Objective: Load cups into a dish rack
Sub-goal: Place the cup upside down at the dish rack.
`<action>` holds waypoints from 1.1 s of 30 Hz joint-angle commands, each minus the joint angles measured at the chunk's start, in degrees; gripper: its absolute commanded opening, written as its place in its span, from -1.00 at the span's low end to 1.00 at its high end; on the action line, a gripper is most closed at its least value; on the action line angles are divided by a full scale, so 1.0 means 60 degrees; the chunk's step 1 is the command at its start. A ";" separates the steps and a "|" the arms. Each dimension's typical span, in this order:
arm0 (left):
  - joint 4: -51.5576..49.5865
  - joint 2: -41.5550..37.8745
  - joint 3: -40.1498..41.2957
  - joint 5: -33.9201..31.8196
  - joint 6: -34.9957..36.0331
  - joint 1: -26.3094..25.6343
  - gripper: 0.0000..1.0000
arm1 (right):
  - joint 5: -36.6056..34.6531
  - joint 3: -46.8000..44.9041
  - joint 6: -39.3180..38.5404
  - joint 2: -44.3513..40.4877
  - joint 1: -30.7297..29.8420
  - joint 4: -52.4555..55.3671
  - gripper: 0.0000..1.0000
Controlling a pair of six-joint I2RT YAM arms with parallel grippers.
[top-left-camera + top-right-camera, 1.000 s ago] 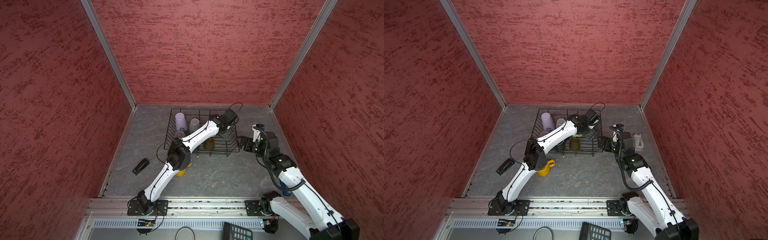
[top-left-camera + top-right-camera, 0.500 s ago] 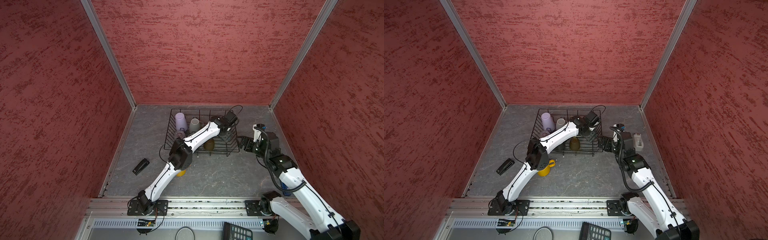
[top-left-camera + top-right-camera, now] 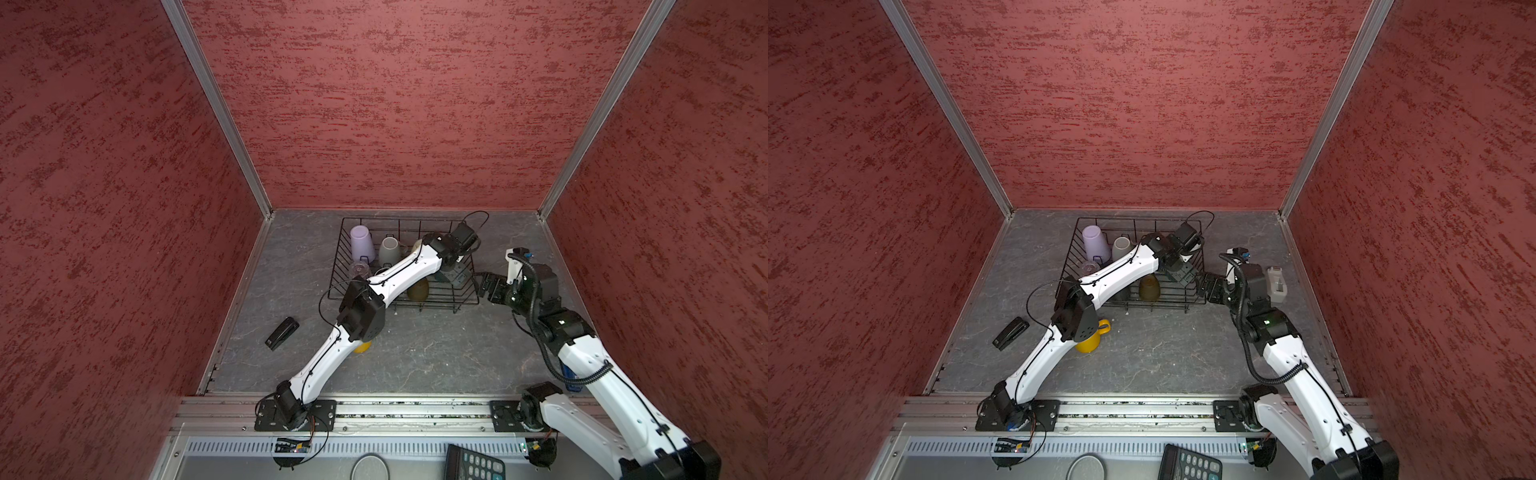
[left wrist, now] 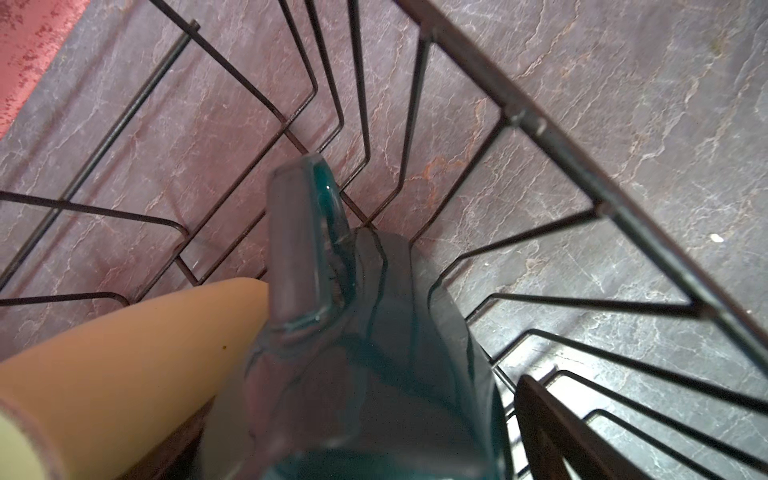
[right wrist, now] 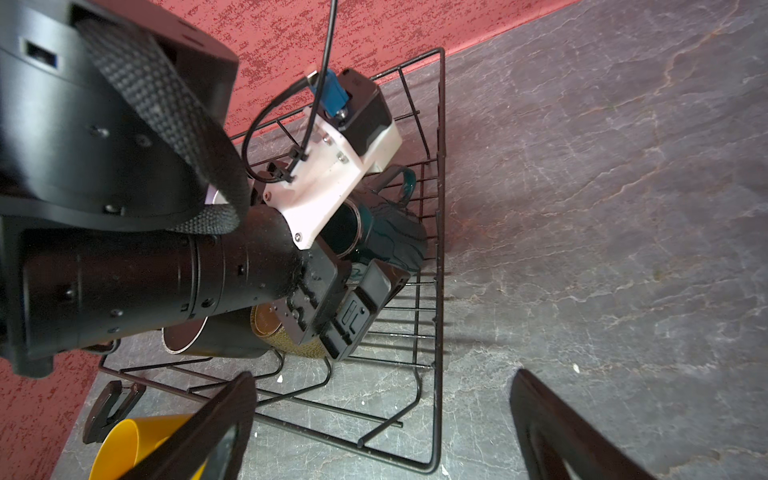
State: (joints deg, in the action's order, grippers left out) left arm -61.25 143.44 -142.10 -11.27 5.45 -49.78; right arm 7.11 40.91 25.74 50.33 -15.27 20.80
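The black wire dish rack [image 3: 345, 257] [image 3: 1073, 257] stands at the back of the table. Standing in it are a lilac tumbler [image 3: 360, 243], a grey mug [image 3: 389, 251], a clear glass [image 3: 360, 270] and an olive-brown glass [image 3: 417, 289]; a black mug [image 5: 216, 336] lies there too. My left gripper [image 3: 453, 274] reaches into the rack's right end, open around the dark teal mug [image 4: 374, 353] [image 5: 382, 232], and one finger [image 4: 540, 415] shows a gap beside it. A pale mug [image 4: 124, 353] leans against the teal one. Outside the rack's right side, my right gripper [image 5: 382, 449] [image 3: 488, 289] is open and empty. The yellow mug [image 3: 1090, 338] sits on the table under the left arm.
A black stapler [image 3: 282, 332] lies on the table at the left. A grey-white object [image 3: 1276, 284] sits by the right wall and a blue item [image 3: 569, 374] lies under the right arm. Red walls close three sides. A calculator [image 3: 473, 463] rests on the front ledge.
The left arm has shifted slightly inside the rack and its jaws have spread apart from the dark teal mug. The right arm has stayed where it was.
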 commanded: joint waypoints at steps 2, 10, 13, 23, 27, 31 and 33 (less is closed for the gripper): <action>0.0236 -0.0678 -0.0210 0.0242 0.0027 -0.0080 0.99 | 0.0001 0.0335 0.0018 -0.0153 0.0056 -0.0207 0.92; 0.1207 -0.1886 0.0842 0.0649 -0.0161 -0.0082 0.99 | -0.0056 0.0522 -0.0165 -0.0126 0.0066 -0.0133 0.87; 0.1790 -0.2474 0.1490 0.0827 -0.0275 -0.0056 0.99 | -0.0045 0.0589 -0.0202 -0.0085 0.0081 -0.0114 0.84; 0.3994 -0.4858 0.4231 0.1123 -0.0908 0.0482 0.99 | 0.0454 0.1299 -0.0891 0.0766 0.0057 0.0355 0.66; 0.5233 -0.6368 0.5798 0.0954 -0.0795 0.0702 0.99 | 0.0955 0.1819 -0.1067 0.1651 -0.0419 0.0679 0.49; 0.6057 -0.7902 0.7369 0.0685 -0.0826 0.1205 0.99 | 0.0289 0.2334 -0.1052 0.2100 -0.1684 0.0986 0.44; 0.6376 -0.8757 0.8253 0.0801 -0.1125 0.1744 0.99 | -0.0072 0.2670 -0.0962 0.2335 -0.2435 0.1283 0.38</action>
State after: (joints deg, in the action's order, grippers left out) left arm -29.39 96.60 -97.03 -5.98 0.47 -42.61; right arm 9.39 53.60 20.32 63.70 -25.34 25.45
